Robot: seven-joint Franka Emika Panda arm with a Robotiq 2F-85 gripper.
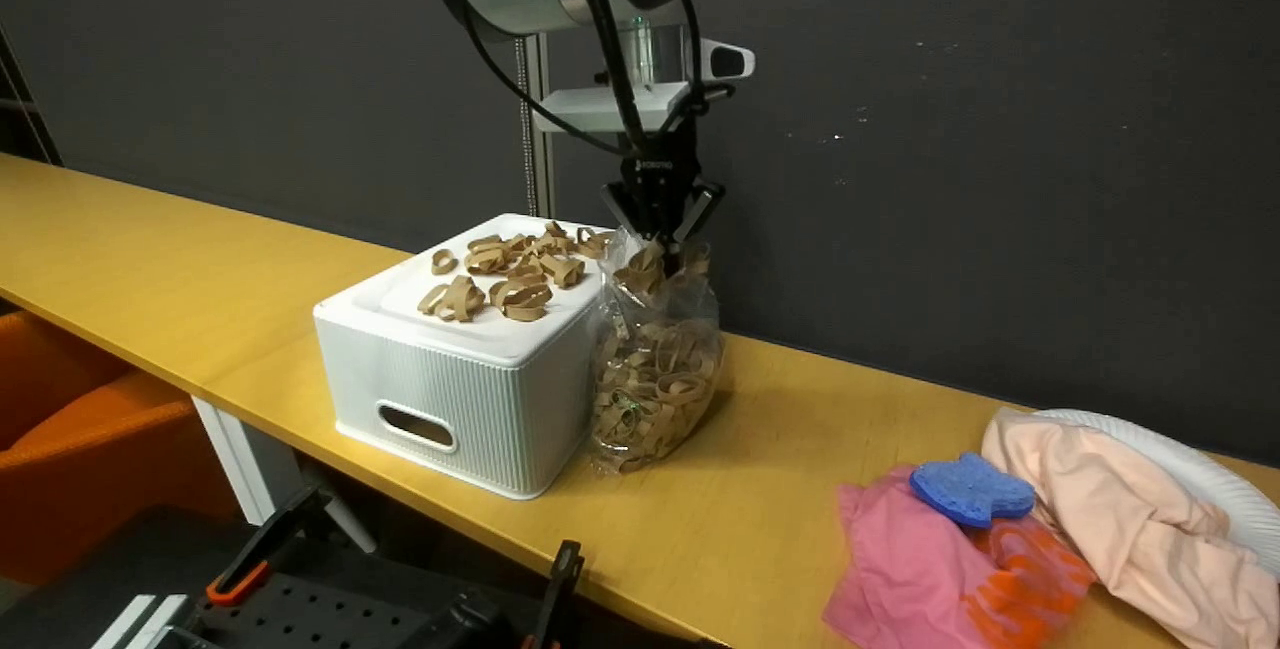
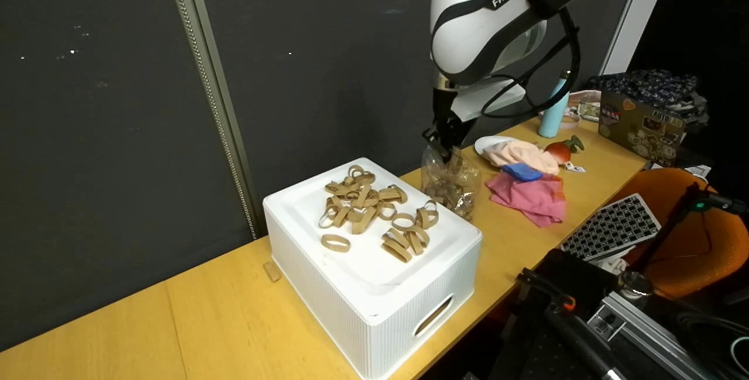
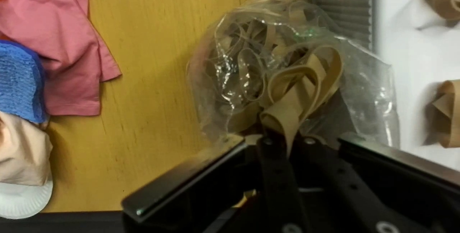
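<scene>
A clear, crinkled plastic bag (image 1: 690, 306) stands mouth up on the counter (image 1: 800, 449), close beside the white box (image 1: 430, 364), its lower part bulging with a jumble of curled tan bands (image 1: 655, 389). At the open top, a smaller bunch of bands (image 3: 293, 96) (flat strips bent into loops, some overlapping) is pinched in the gripper (image 1: 670, 257), above the jumble inside.

one bag (image 1: 655, 384), one white box (image 1: 420, 369), one bottle (image 2: 553, 114).
</scene>
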